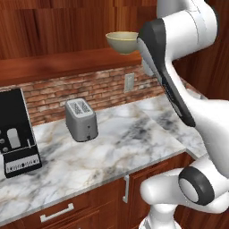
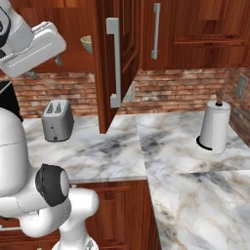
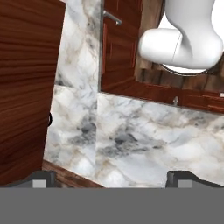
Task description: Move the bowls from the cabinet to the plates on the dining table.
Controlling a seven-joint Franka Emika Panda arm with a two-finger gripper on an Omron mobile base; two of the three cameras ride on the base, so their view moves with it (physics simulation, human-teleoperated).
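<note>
On my left a black coffee machine and a grey metal toaster stand on the grey-white marble bench. Above, the tan-beige round bowl sits in the dark red-brown wooden cabinet, whose panelled door hangs open. My claw points down at the bench, tips spread wide, empty. I judge I should raise and level it, then approach the bowl's rim squarely, clear of the door
</note>
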